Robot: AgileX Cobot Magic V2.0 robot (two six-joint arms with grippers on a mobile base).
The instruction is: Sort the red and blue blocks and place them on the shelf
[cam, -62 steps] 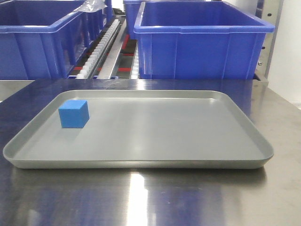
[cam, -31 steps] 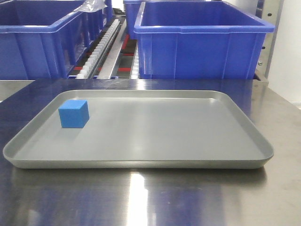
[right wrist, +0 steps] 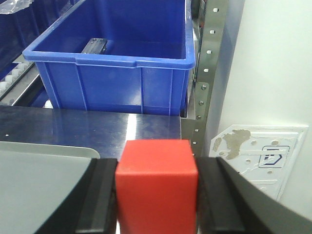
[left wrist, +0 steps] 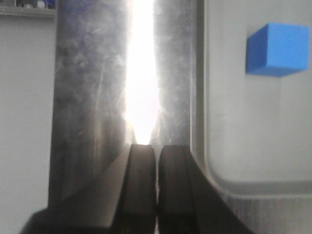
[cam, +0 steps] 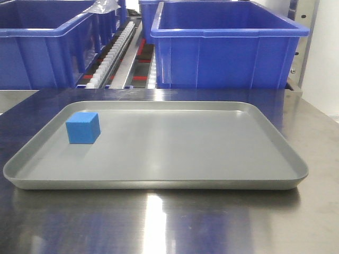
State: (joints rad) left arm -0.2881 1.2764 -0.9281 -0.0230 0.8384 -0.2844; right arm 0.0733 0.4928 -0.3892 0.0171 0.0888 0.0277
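Left gripper (left wrist: 157, 148): jaws pressed together with nothing between them, over the steel table (left wrist: 87, 97) just outside the grey tray's (cam: 159, 184) left rim.

Blue block (cam: 83, 127): sits flat inside the tray, near its left rim and toward the far corner, with no gripper touching it.

Right gripper (right wrist: 157, 168): clamped on the red block (right wrist: 157, 187) by two opposite side faces, to the right of the tray's far right corner. It faces a blue bin (right wrist: 117, 63) and the shelf (right wrist: 207, 73) upright.

I judge both cubes light, rigid and matte, so unlikely to slip. The flat opposite faces are the place to take hold.

I cannot confirm the red block's underside or its height above the table, as the frame cuts both off. Neither arm appears in the front view, and glare washes out the table ahead of the left gripper.
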